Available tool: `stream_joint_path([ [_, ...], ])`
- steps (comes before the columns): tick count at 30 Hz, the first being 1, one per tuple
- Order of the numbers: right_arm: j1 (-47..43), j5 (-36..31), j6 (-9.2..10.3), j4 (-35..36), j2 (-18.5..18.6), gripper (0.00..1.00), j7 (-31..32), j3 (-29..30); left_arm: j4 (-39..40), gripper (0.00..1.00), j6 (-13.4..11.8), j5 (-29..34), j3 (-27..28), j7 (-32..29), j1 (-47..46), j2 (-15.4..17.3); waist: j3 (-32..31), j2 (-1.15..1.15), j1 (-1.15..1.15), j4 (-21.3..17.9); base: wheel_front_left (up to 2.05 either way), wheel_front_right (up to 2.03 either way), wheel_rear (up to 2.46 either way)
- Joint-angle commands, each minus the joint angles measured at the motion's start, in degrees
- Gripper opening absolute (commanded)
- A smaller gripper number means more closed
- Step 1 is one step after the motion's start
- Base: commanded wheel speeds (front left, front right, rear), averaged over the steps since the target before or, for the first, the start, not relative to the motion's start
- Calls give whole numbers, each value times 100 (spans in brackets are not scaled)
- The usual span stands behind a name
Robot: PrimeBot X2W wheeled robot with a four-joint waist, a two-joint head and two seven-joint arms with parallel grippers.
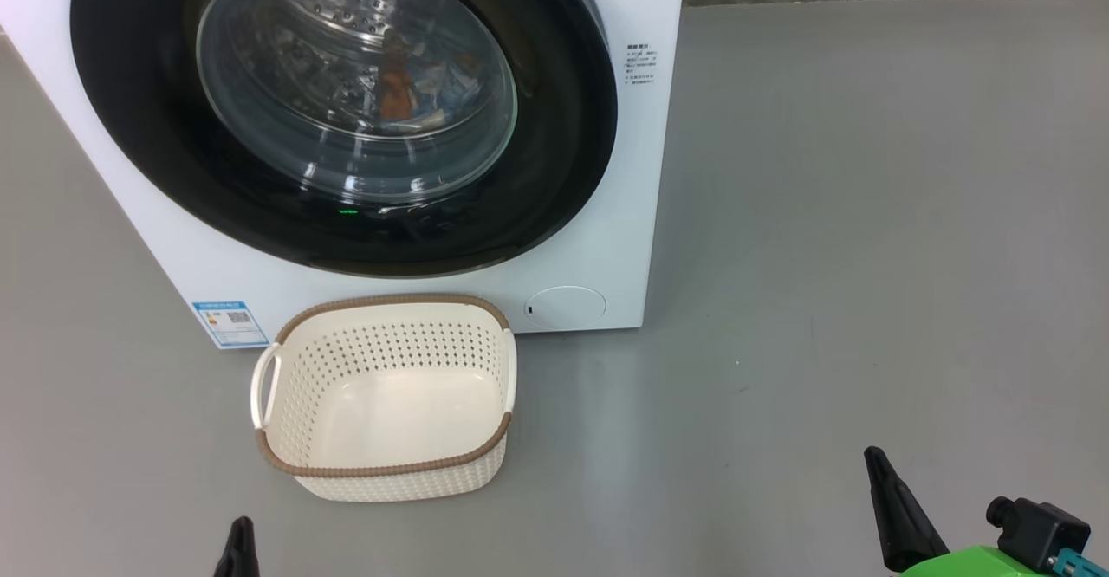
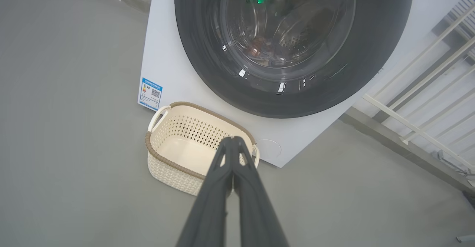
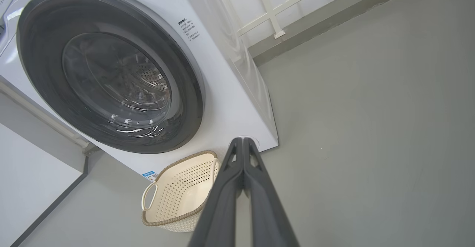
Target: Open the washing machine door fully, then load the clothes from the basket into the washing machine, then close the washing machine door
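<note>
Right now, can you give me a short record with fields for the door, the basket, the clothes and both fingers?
door: shut against the washing machine
basket: empty, on the floor before the machine
clothes: inside, dimly seen through the door glass
left fingers: shut, holding nothing
right fingers: shut, holding nothing

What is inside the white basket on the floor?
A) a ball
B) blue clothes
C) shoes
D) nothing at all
D: the basket has a bare cream bottom, and the clothes sit behind the glass of the closed washing machine door.
</note>
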State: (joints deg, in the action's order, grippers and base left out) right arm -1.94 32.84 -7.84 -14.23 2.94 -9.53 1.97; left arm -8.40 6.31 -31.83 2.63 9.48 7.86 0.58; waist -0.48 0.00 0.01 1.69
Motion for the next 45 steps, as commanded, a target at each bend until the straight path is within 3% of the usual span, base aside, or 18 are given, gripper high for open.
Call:
stream_joint_path([
  [1,276,171,9,123,16,0,46,-6,87,0,14,-177,96,-58,-239,86,1,0,-1,-2,0,0,0],
  [45,534,2947,22,74,9,0,793,213,-228,0,64,-2998,237,-799,-801,155,32,0,-1,-82,0,0,0],
])
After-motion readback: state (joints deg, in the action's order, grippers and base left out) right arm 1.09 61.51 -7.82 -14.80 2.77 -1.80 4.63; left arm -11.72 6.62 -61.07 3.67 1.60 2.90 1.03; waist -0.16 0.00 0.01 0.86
